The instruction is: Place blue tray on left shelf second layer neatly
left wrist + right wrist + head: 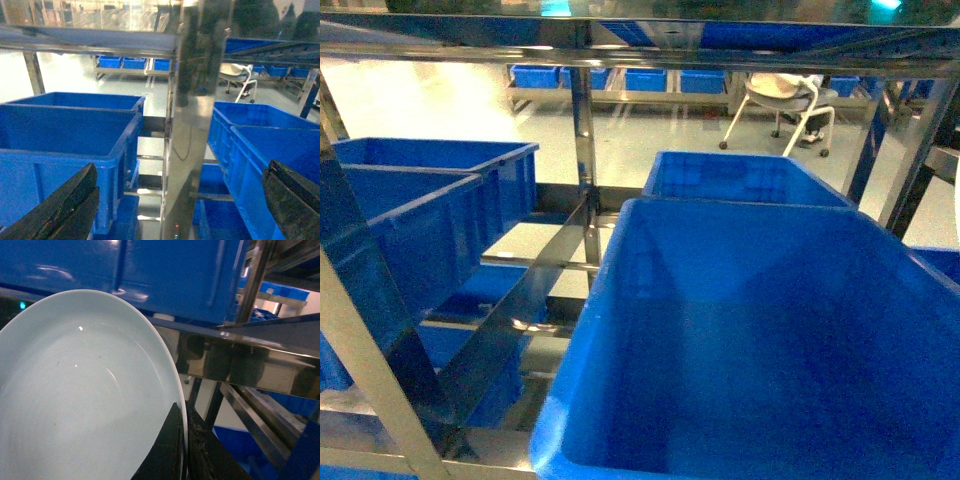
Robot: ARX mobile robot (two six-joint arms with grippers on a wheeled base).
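Note:
The blue tray, a pale glossy oval dish, fills the left of the right wrist view. My right gripper is shut on its rim, one finger inside the dish and one behind it. The tray sits just under a steel crossbar and a deep-blue crate. Only a sliver of the tray and no gripper shows in the head view. The left shelf shows there as steel slats left of the middle upright. My left gripper is open and holds nothing, with a steel upright standing straight ahead between its fingers.
Large deep-blue crates fill the right bay, with another behind. Two more crates stand on the left bay. A diagonal steel brace crosses the left bay. A white chair stands on the floor beyond.

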